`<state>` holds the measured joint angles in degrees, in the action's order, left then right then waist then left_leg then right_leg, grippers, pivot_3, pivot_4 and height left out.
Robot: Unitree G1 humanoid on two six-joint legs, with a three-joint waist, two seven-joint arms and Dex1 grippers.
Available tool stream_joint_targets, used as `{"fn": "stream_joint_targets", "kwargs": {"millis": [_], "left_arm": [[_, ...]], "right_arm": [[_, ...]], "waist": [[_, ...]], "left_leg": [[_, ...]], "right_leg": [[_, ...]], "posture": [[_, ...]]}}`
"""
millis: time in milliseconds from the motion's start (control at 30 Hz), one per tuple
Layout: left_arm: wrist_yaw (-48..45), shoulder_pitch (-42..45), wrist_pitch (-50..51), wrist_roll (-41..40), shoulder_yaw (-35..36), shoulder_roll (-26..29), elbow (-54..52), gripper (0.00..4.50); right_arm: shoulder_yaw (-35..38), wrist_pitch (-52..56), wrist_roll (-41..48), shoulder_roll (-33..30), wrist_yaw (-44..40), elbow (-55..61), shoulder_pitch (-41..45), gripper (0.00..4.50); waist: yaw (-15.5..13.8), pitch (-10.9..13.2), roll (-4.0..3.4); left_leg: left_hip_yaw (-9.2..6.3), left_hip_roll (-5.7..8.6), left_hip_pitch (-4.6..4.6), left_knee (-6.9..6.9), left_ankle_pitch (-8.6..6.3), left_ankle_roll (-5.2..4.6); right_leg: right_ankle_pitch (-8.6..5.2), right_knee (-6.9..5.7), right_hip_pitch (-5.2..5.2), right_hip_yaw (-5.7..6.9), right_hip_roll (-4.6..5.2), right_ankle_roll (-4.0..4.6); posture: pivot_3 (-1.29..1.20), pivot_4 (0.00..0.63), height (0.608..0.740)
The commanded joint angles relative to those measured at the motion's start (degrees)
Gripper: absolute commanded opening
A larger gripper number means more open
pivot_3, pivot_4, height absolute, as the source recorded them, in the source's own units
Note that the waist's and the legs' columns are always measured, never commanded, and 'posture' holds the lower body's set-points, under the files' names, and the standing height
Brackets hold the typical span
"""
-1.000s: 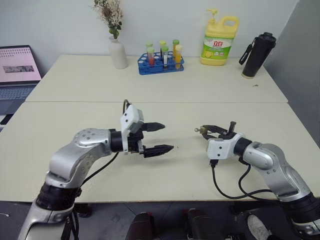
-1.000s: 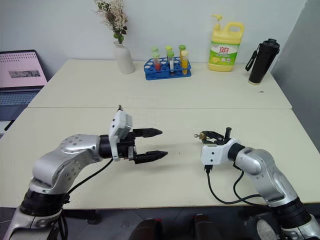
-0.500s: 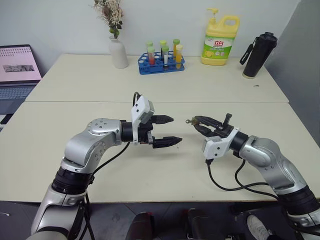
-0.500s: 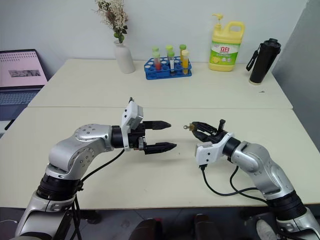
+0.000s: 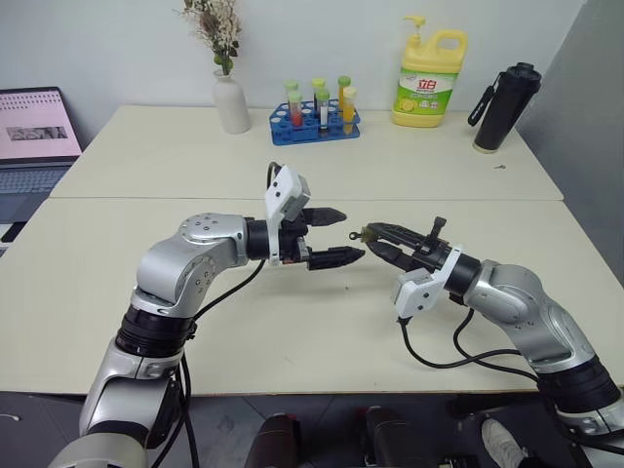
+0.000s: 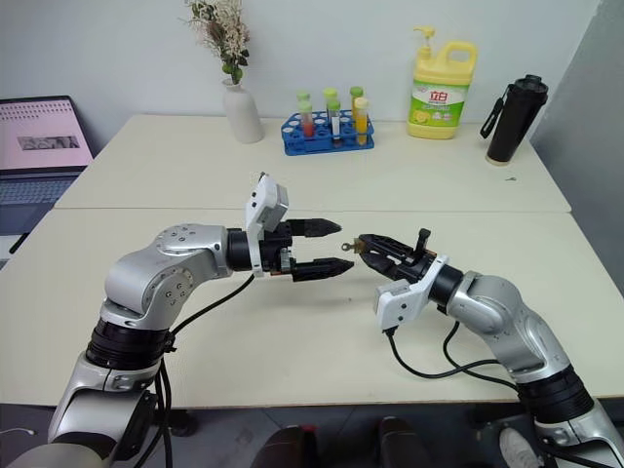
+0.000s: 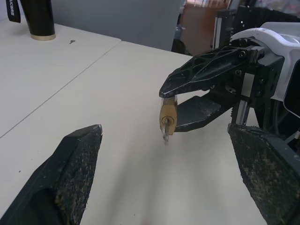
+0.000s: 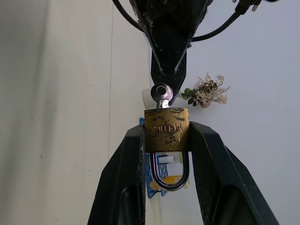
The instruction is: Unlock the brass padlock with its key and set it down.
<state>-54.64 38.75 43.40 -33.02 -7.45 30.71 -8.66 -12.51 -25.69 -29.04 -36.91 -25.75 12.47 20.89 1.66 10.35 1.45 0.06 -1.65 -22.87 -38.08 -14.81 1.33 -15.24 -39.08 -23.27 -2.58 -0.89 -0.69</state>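
Above the near table [image 5: 292,370], mid-scene, both arms are reaching in toward each other, tips nearly meeting. Left arm is bending at the elbow and stretching rightward, left gripper [image 5: 343,236] pointing right and roughly level, its two black fingers [image 7: 70,173] spreading wide apart with nothing between them. Right arm is coming in from the near right, forearm angling up and to the left, right gripper [image 5: 380,242] pointing left toward the left one, raised off the table. Right fingers [image 8: 123,187] are pinching the brass padlock [image 8: 167,129] by its two sides, squeezing the body between the pads. Padlock is sitting at the very tip of the right gripper, in the air just beside the left fingertips, not touching them as far as I can tell. Shackle [image 8: 169,173] is pointing back into the gripper and is looking closed. The key [image 8: 161,94] is sticking out of the padlock's free end, ring end facing the left gripper; in the left wrist view the key [image 7: 166,135] is hanging below the brass body [image 7: 168,118]. Far table is holding a white vase [image 5: 231,103], blue test tube rack [image 5: 314,119], yellow detergent bottle [image 5: 427,80], black flask [image 5: 503,107]. Laptop [image 5: 34,132] is standing at far left
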Motion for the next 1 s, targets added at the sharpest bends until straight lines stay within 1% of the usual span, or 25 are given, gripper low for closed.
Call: {"fn": "stream_joint_targets", "kwargs": {"millis": [33,167,367,433,733,867,933,1000], "left_arm": [[-0.5,2.2,2.3,-1.8,1.2,-0.2,0.1,3.87],[0.2,2.9,4.2,-3.0,1.7,-1.1,-0.1,2.64],[-0.3,3.1,3.3,-1.8,0.7,-1.1,0.5,0.72],[-0.5,2.9,3.2,-1.6,0.4,-0.9,0.2,0.16],[-0.9,2.2,4.4,-2.2,1.0,-0.2,-0.2,0.15],[-2.8,1.6,4.3,-3.5,1.2,0.4,-1.4,0.15],[-2.0,1.9,5.1,-4.0,1.9,-0.1,-0.5,0.15],[-2.1,1.8,4.7,-3.2,1.6,0.5,-0.2,0.91]], "right_arm": [[1.3,-1.1,1.0,0.3,0.8,1.3,1.1,0.93],[1.3,-1.5,1.3,0.3,0.7,1.5,1.0,0.93],[1.4,-1.9,1.9,0.7,0.5,1.4,1.3,0.93],[1.4,-2.0,2.0,0.7,0.4,1.4,1.5,0.93],[1.7,-2.3,2.6,0.6,0.2,1.1,1.7,0.93],[1.9,-2.3,2.9,0.6,0.2,0.9,1.9,0.93],[2.0,-2.4,3.0,0.6,0.1,0.7,2.0,0.93],[1.9,-2.4,3.1,0.6,0.0,0.6,2.0,0.93]], "waist": [[0.0,0.0,0.00],[0.0,0.0,0.00],[0.0,0.0,0.00],[0.0,0.0,0.00],[0.0,0.0,0.00],[0.0,0.0,0.00],[0.0,0.0,0.00],[0.0,0.0,0.00]], "left_leg": [[-0.01,0.00,0.00,0.00,0.00,0.00],[0.00,0.00,0.00,0.00,0.00,0.00],[-0.01,-0.01,0.01,0.00,0.00,0.00],[0.00,0.00,0.01,0.00,0.00,0.00],[-0.01,0.00,0.01,0.00,0.00,0.00],[0.00,-0.01,0.01,0.00,0.00,0.00],[-0.01,-0.01,0.01,0.00,0.00,0.01],[-0.01,-0.01,0.00,-0.01,0.00,0.00]], "right_leg": [[0.00,0.00,0.00,0.00,0.00,0.00],[0.00,0.00,0.00,0.00,0.00,0.00],[0.01,-0.01,0.00,-0.01,0.00,0.01],[0.02,-0.01,0.00,-0.01,0.00,0.03],[0.02,-0.01,0.00,-0.03,0.00,0.03],[0.02,-0.01,0.00,-0.03,0.00,0.04],[0.02,0.00,0.00,-0.04,0.00,0.03],[0.02,-0.01,0.00,-0.03,0.00,0.03]], "posture": [[0.00,0.150,0.740],[0.00,0.150,0.740],[0.00,0.150,0.740],[0.00,0.150,0.740],[0.00,0.150,0.740],[0.00,0.150,0.740],[0.00,0.150,0.740],[0.00,0.150,0.740]]}}
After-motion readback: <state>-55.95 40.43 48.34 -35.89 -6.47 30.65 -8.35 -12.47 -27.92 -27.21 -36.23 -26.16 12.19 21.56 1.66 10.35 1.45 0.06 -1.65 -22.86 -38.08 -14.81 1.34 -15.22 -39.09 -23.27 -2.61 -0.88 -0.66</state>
